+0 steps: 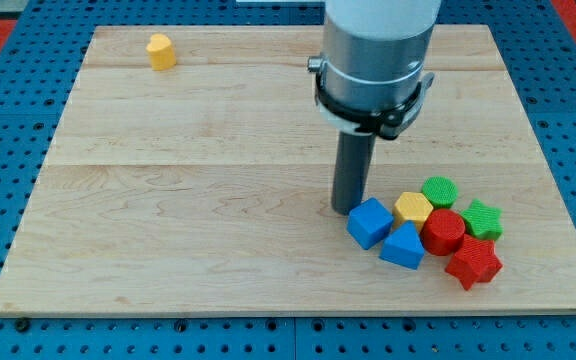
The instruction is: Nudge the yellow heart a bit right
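Note:
The yellow heart (161,51) sits near the view's top left corner of the wooden board (198,180), alone. My tip (345,208) rests on the board right of centre, far from the heart. It touches or nearly touches the left side of a blue cube (369,222).
A cluster lies at the lower right: the blue cube, a blue triangular block (403,246), a yellow hexagon (413,208), a red cylinder (444,231), a red star (473,262), a green round block (438,190) and a green star (483,218). Blue pegboard surrounds the board.

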